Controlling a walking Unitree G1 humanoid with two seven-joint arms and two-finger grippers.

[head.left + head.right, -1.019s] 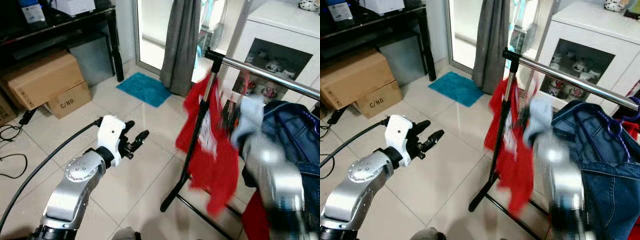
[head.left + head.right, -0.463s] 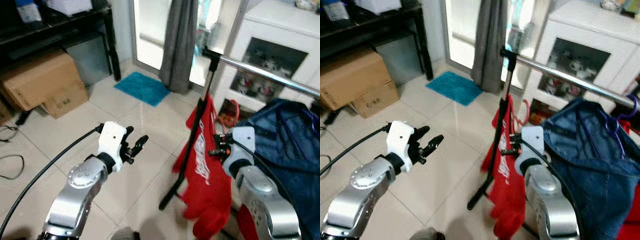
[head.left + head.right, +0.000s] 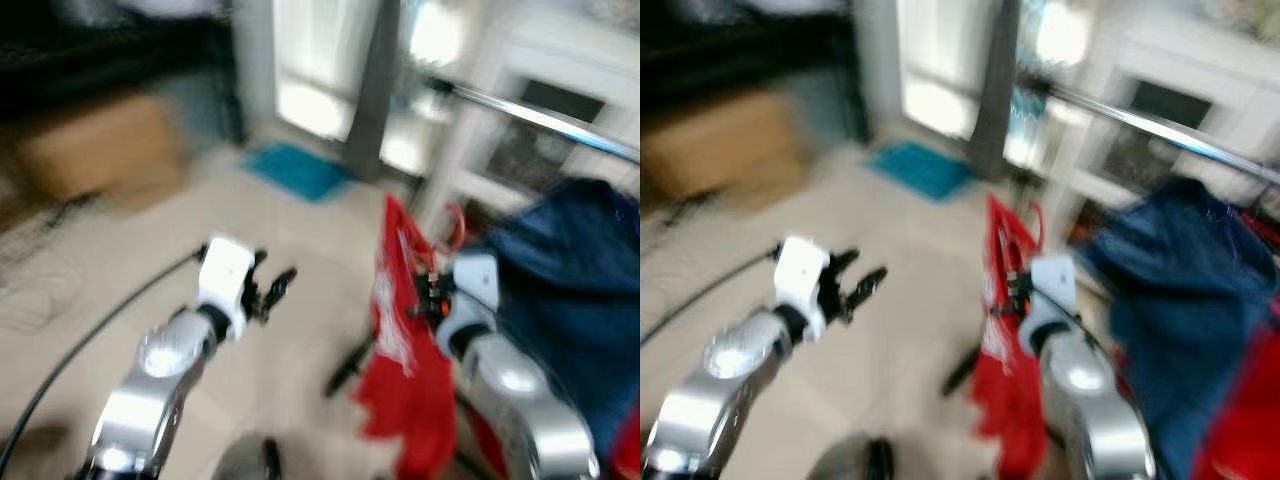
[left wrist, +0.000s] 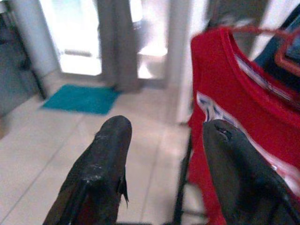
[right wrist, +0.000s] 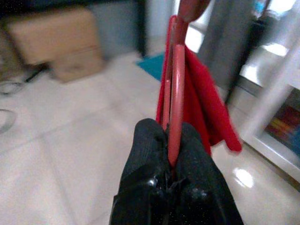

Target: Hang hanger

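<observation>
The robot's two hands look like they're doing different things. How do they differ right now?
The right gripper has its jaws shut on the red hanger, which carries a red shirt; the left gripper has its jaws open and holds nothing. The right one is beside the clothes rail; the left one is out over the tiled floor. Both have two black fingers.

teal mat [image 4: 80, 98] on the tiled floor [image 4: 56, 140] by a grey curtain [image 4: 117, 42], cardboard box [image 5: 56, 35] off to the side, denim jacket [image 3: 570, 300] hanging on the rail [image 3: 540, 118]
</observation>
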